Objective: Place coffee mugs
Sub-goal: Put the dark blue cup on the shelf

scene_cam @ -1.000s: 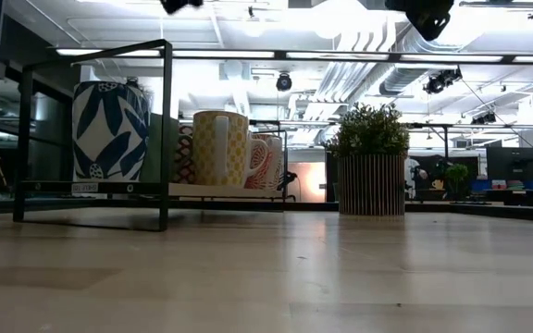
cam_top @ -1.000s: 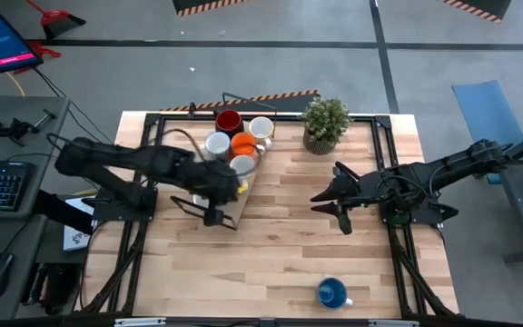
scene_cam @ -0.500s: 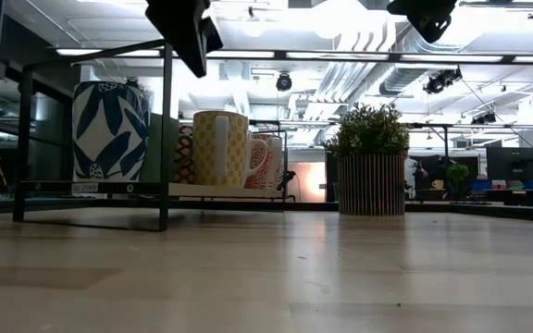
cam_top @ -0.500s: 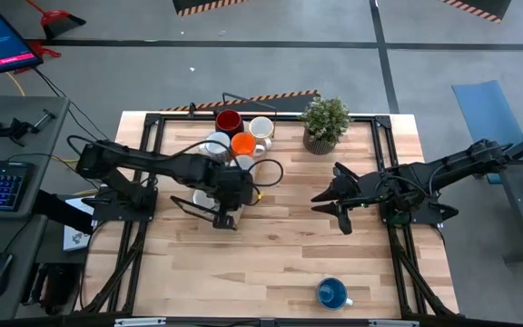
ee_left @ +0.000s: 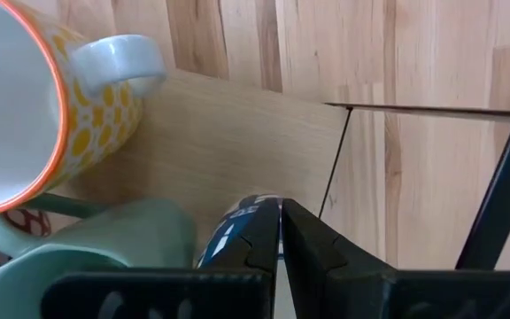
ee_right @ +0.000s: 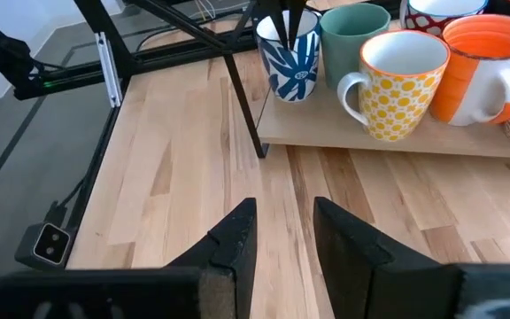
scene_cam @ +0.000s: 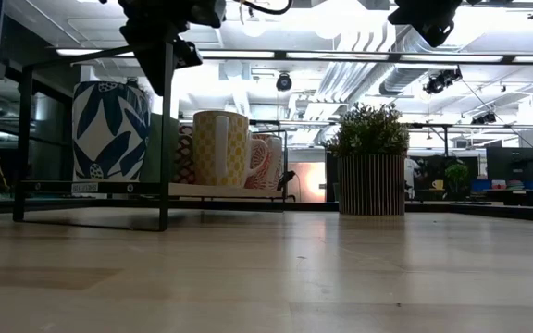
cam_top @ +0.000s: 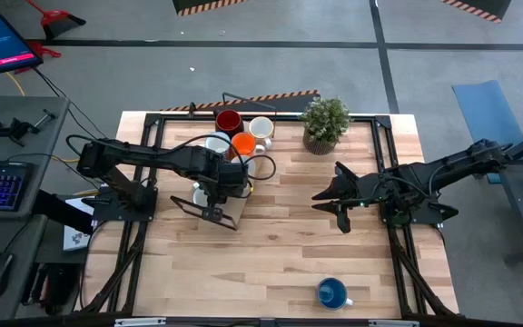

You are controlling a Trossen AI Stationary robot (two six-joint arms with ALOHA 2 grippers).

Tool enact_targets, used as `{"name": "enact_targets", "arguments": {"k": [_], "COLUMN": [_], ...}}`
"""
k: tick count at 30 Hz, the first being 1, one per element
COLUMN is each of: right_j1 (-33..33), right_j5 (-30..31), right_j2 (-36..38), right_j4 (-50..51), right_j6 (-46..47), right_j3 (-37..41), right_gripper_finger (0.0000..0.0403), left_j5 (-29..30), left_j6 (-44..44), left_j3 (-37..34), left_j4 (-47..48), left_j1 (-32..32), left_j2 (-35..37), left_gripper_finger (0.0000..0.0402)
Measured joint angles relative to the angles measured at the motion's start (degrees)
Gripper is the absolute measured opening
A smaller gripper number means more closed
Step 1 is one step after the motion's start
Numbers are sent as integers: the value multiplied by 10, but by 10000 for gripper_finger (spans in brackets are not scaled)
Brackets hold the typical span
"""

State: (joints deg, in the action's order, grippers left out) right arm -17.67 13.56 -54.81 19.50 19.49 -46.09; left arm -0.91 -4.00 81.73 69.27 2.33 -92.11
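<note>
The table (cam_top: 280, 245) is pale wood planks, with a black rack (scene_cam: 166, 139) standing on its far left part. The left arm (cam_top: 143, 156) reaches from the left edge across over that rack, while the right arm (cam_top: 443, 168) stretches in from the right edge and hangs above bare wood, well apart from the rack. Inside the rack lies a board (ee_right: 370, 146) that carries most of the mugs. A plant (cam_top: 325, 123) in a ribbed pot stands near the far edge, just right of the rack. On the board, seen from the right wrist, a leaf mug (ee_right: 290, 58) in blue and white sits at the corner nearest the left arm, a teal mug (ee_right: 354, 35) is just beside it, then a yellow mug (ee_right: 401, 84) with dots and an orange rim, and an orange mug (ee_right: 485, 66) next to that. At the far end of the cluster stand a dark red mug (cam_top: 229, 121) and a white mug (cam_top: 261, 128), close together. One blue mug (cam_top: 331, 293) stands alone near the front edge, well apart from all the others and from both arms. The left gripper (ee_left: 280, 213) has its fingers pressed together, pointing down right over the leaf mug; whether they touch it cannot be told. The right gripper (ee_right: 283, 213) has its fingers apart with nothing between them, aimed toward the board.
</note>
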Motion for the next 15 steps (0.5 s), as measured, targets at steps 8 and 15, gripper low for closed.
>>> {"name": "enact_targets", "arguments": {"k": [8, 15], "right_j1": [0, 0], "right_j5": [0, 0], "right_j2": [0, 0], "right_j4": [1, 1], "right_j6": [0, 2], "right_j3": [0, 0], "right_gripper_finger": [94, 94], "left_j5": [-4, -5], "left_j6": [-7, -5], "left_j3": [0, -4], "left_j4": [9, 23], "left_j1": [0, 0], "left_j2": [0, 0], "left_gripper_finger": [7, 7]}}
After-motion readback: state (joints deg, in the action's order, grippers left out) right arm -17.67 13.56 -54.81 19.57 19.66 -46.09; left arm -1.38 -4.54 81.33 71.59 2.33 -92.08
